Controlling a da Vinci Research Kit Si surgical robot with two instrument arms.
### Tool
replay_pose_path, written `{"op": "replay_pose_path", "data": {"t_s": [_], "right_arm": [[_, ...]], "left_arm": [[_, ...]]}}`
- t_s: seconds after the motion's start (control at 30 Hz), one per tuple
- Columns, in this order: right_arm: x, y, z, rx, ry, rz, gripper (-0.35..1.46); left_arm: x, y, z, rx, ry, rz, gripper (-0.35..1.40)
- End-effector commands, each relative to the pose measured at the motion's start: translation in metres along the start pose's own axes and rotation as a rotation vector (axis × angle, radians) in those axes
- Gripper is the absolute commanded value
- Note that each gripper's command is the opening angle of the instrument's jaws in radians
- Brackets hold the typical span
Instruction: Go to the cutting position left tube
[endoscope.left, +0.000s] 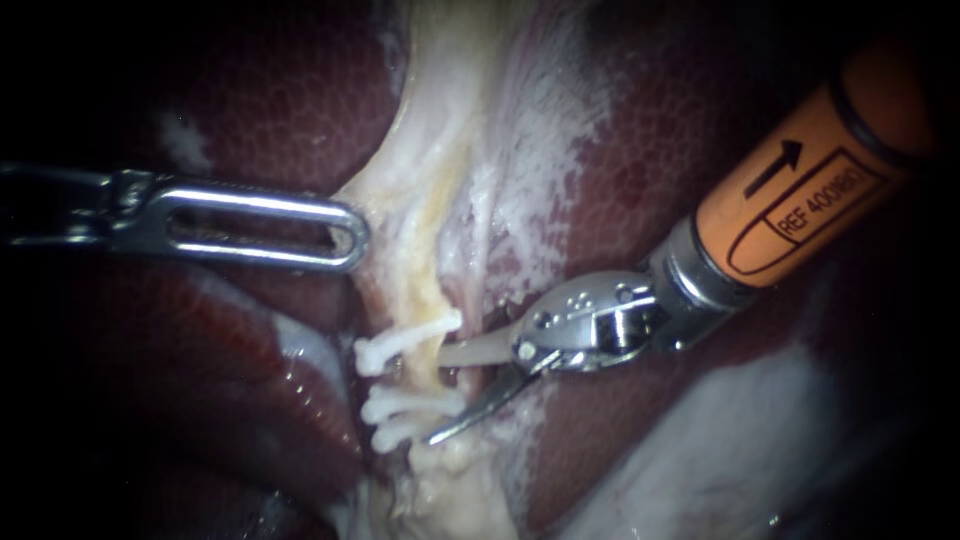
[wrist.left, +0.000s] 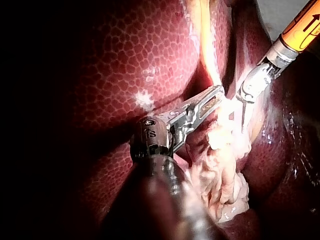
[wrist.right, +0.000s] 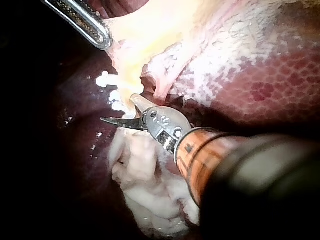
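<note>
Because the left tube is a thin, wet, pale-yellow strand hanging in soft tissue, we judge that it will bend and slip away from any sideways push, and tear if dragged. It runs down the middle of the endoscope view, beside the liver. It carries white clips: one upper clip and two lower clips close together, with a short bare stretch between them.

We judge that this bare stretch is where the tube should be taken, square across and clear of the clips, since a blade riding onto a clip could loosen it.

Our right instrument comes in from the upper right. Its end effector stands wide, two blades spread with a clear gap. The upper blade lies just beside the upper clip, and the tip of the lower blade lies just beside the lower pair. We cannot tell whether the tube sits fully between the blades.

Our left instrument has its end effector closed on the edge of the pale tissue above the clips, which looks to hold the strand taut. We judge that a slow, light approach is enough, as the tube offers little resistance.
</note>
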Motion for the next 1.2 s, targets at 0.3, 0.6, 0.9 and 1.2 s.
{"op": "replay_pose_path", "data": {"t_s": [0.3, 0.6, 0.9, 1.2], "right_arm": [[-0.0003, 0.0015, 0.0005, -0.006, 0.021, 0.041, 1.38], [-0.0006, 0.0023, 0.0008, -0.009, 0.043, 0.121, 1.31], [-0.0007, 0.0022, 0.0009, -0.009, 0.048, 0.154, 1.23], [-0.0008, 0.0020, 0.0011, -0.008, 0.048, 0.170, 1.14]], "left_arm": [[0.0001, 0.0000, 0.0001, 0.000, 0.000, 0.000, -0.35], [0.0001, 0.0000, 0.0001, 0.000, 0.000, 0.000, -0.35], [0.0001, 0.0000, 0.0001, 0.000, 0.000, 0.000, -0.35], [0.0001, 0.0000, 0.0001, -0.001, 0.000, 0.001, -0.35]]}}
